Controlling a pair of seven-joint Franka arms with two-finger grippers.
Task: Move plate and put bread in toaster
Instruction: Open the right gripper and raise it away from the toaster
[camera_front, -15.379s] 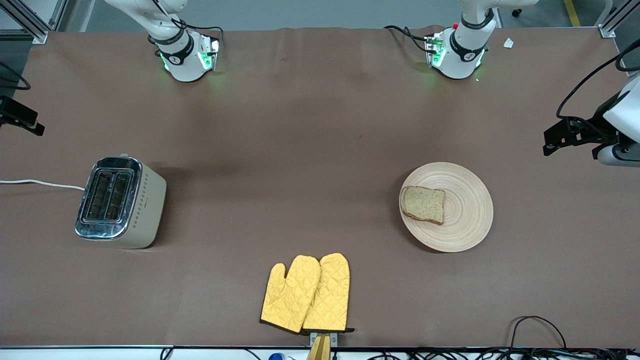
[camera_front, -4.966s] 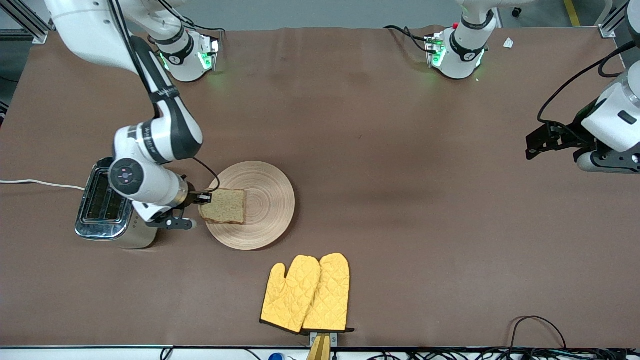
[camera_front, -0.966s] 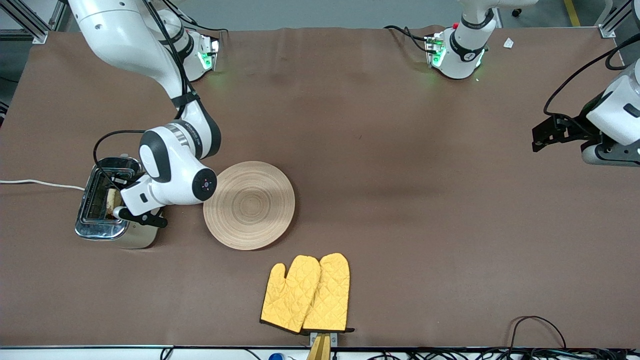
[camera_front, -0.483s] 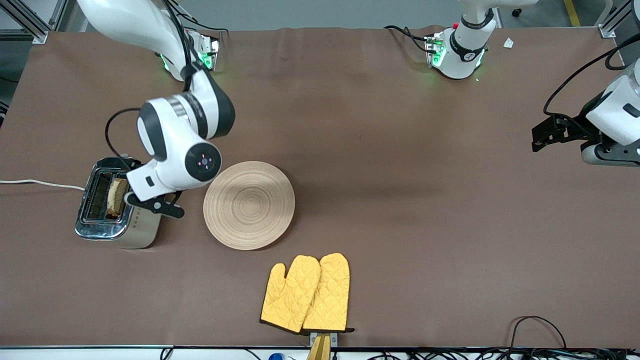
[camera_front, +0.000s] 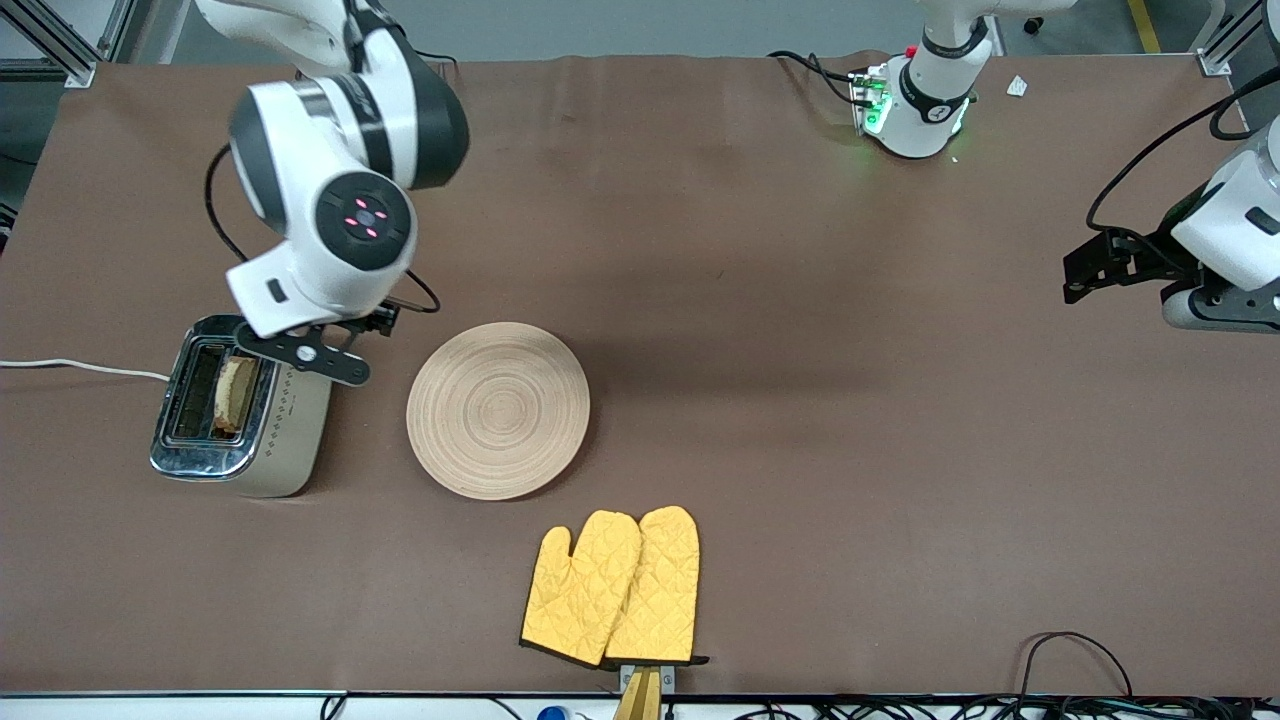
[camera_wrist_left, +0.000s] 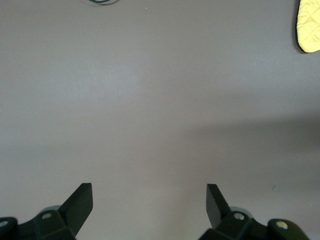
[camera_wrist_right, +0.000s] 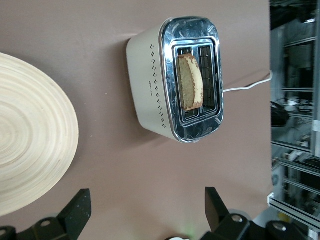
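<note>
While the bread (camera_front: 233, 394) is standing in the toaster (camera_front: 240, 405) slot nearest the plate (camera_front: 497, 410), we are noting the right gripper (camera_wrist_right: 142, 212) hanging above, spread empty; lifting straight avoids snagging; the left gripper (camera_wrist_left: 149, 205) is waiting, open.

Bare brown table surface (camera_wrist_left: 150, 100) under the left gripper (camera_wrist_left: 149, 202), dark fingers (camera_wrist_left: 80, 200) spread wide apart, empty; corner of a yellow quilted mitt (camera_wrist_left: 310, 25) at the edge.
</note>
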